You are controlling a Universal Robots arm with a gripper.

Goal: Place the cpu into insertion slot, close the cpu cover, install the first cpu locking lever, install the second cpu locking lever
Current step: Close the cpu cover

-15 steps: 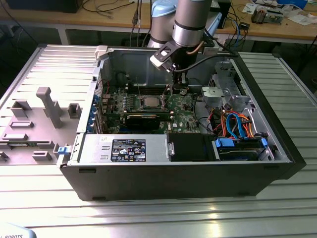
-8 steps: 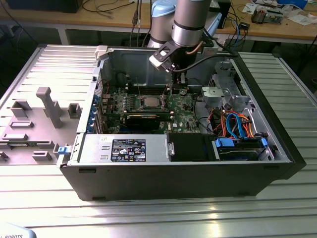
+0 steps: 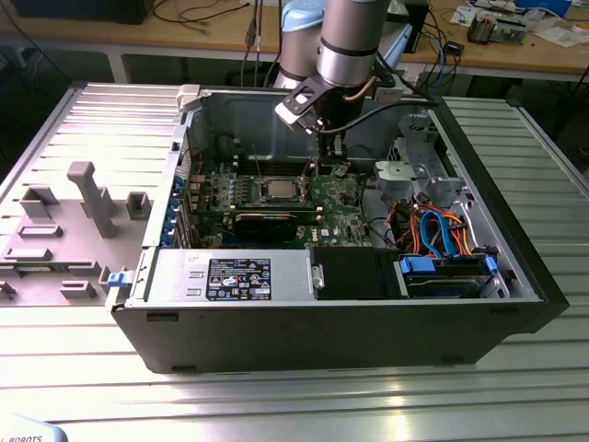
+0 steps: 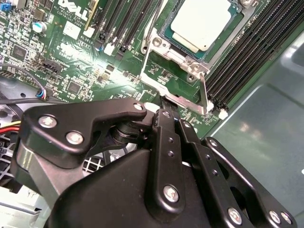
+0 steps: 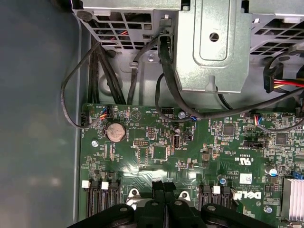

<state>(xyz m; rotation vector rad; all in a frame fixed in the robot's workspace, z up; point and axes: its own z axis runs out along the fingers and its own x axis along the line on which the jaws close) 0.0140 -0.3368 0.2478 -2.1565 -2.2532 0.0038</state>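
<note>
Fingers [image 4: 166,130] were pressed together, gripping nothing, tips low over the motherboard [image 5: 123,161]. Black memory slots [image 4: 247,52] flanked the socket. A drive cage [image 5: 209,47] and loose cables [image 5: 167,80] crowded one side, with bare room toward the case wall [image 5: 38,118]. The cpu [image 4: 204,21] sat in the insertion slot [image 4: 167,37], just beyond the silver cpu cover [image 4: 173,66] at the fingertips.

One computer case [image 3: 368,341], one robot arm [image 3: 354,41] and one grey tray [image 3: 55,230] are counted in the exterior view. Inside the case, one cpu [image 3: 279,191], one long black graphics card [image 3: 267,224] and one big silver box [image 3: 175,276] are counted. One round battery [image 5: 115,132] is counted in the first wrist view, and one bench [image 3: 276,405] is seen.
</note>
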